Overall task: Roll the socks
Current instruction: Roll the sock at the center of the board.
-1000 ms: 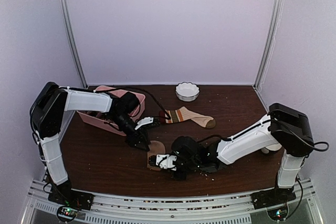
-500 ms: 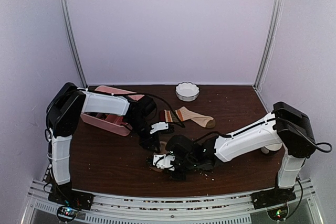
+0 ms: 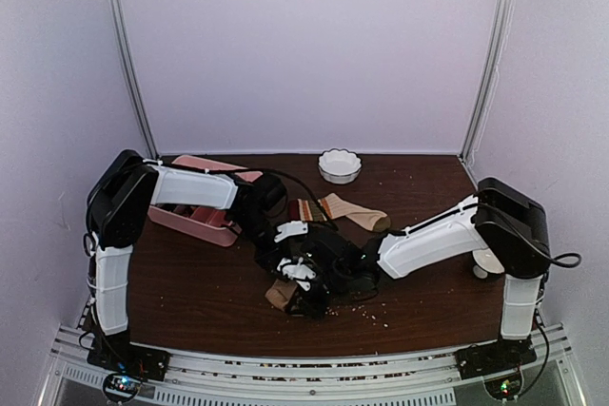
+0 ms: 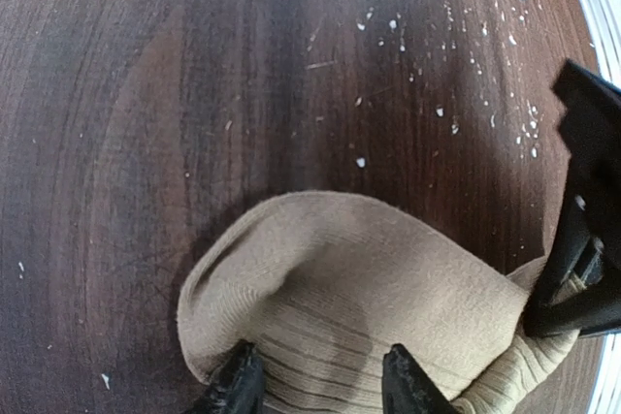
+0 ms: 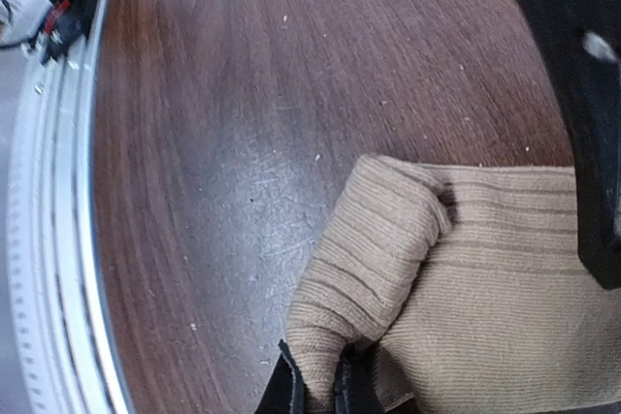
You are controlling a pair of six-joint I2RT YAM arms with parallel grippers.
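Observation:
The tan ribbed sock (image 3: 281,296) lies bunched on the dark table near the front middle. My right gripper (image 3: 297,290) is shut on a folded end of the sock; in the right wrist view the gripper (image 5: 318,391) pinches a raised ribbed fold (image 5: 374,239). My left gripper (image 3: 278,260) stands just behind the sock. In the left wrist view this gripper (image 4: 320,387) is open, with its fingertips (image 4: 239,385) set apart on the tan sock (image 4: 369,288). The beige sock with the striped cuff (image 3: 339,209) lies flat farther back, untouched.
A pink tray (image 3: 195,219) stands at the back left under my left arm. A white scalloped bowl (image 3: 340,165) sits at the back middle. White crumbs (image 3: 366,309) dot the table by the tan sock. The metal front rail (image 5: 49,239) is close.
My left gripper moved a little to the right by the tan sock. My right gripper lifted the sock's end and carried it back, so the flat sock is now bunched.

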